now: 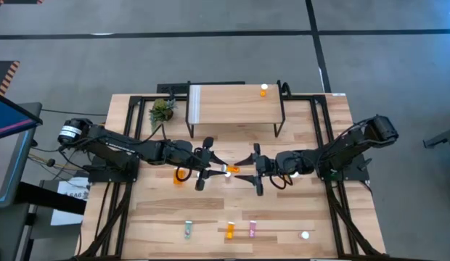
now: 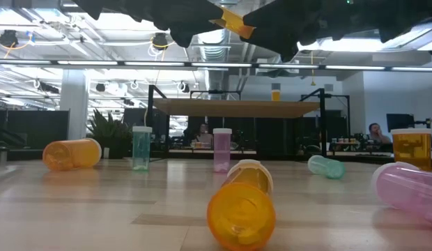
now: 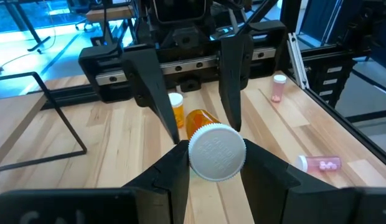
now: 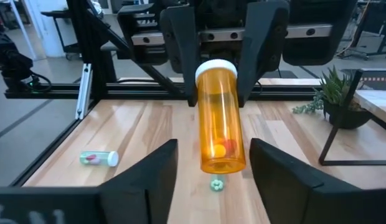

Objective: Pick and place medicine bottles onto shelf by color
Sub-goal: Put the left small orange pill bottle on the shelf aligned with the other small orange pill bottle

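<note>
A small orange medicine bottle (image 1: 231,170) with a white cap hangs level above the table's middle. My left gripper (image 1: 214,169) is shut on its cap end. My right gripper (image 4: 213,144) is open and faces it from the table's right. Its fingers stand on either side of the bottle's bottom end (image 4: 224,163), with a gap showing on each side. The shelf (image 1: 236,101) stands at the far edge on thin black legs. One small orange bottle (image 1: 264,90) stands upright on its right end. My left gripper pinches the bottle's white cap (image 3: 196,155) by its rim between the two fingers. The fingers come level from the table's left. The bottle lies level and clear of the table, its bottom end toward the table's right.
A small plant (image 1: 162,110) stands left of the shelf. Another orange bottle (image 1: 180,176) lies under my left arm. Near the front edge are a teal bottle (image 1: 188,230), an orange one (image 1: 229,231), a pink one (image 1: 252,230) and a white-capped one (image 1: 305,235).
</note>
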Controlling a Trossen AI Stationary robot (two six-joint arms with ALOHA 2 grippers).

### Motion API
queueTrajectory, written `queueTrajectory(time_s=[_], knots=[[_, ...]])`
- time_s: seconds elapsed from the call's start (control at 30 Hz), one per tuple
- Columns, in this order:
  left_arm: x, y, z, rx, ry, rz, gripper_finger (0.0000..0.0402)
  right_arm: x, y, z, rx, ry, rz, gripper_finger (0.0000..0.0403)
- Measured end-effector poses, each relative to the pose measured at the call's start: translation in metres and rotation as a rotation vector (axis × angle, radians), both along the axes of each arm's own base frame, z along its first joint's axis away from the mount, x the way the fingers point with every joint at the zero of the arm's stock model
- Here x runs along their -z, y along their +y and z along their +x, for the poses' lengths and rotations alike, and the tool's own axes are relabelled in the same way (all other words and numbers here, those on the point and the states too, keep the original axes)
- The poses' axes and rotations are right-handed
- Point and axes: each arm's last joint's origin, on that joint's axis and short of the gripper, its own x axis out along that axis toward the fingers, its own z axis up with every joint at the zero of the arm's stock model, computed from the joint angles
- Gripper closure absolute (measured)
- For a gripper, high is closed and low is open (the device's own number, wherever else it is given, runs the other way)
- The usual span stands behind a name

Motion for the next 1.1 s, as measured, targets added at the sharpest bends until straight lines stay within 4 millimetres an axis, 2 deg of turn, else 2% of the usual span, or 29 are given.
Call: queueTrajectory(time_s=[0.27,0.4,0.53,0.77,1.0,1.1], knots=[[0.000,0.000,0.000,0.000,0.000,0.000,0.0288,0.000,0.000,0.000,0.001,0.001,-0.001,0.0264],[0.000,0.000,0.000,0.000,0.001,0.000,0.0287,0.000,0.000,0.000,0.001,0.002,-0.001,0.0289],[0.000,0.000,0.000,-0.012,-0.005,0.004,0.0281,0.000,0.000,0.000,0.002,-0.002,0.000,0.0294],[-0.008,-0.001,-0.004,-0.056,-0.037,0.057,0.0244,-0.003,0.000,0.000,0.005,-0.030,0.006,0.0283],[-0.030,-0.009,-0.020,-0.019,-0.111,0.096,0.0222,-0.008,-0.001,-0.002,0.003,-0.052,0.009,0.0285],[-0.035,-0.012,-0.030,0.001,-0.148,0.115,0.0222,-0.016,-0.001,-0.004,0.001,-0.098,0.016,0.0285]])
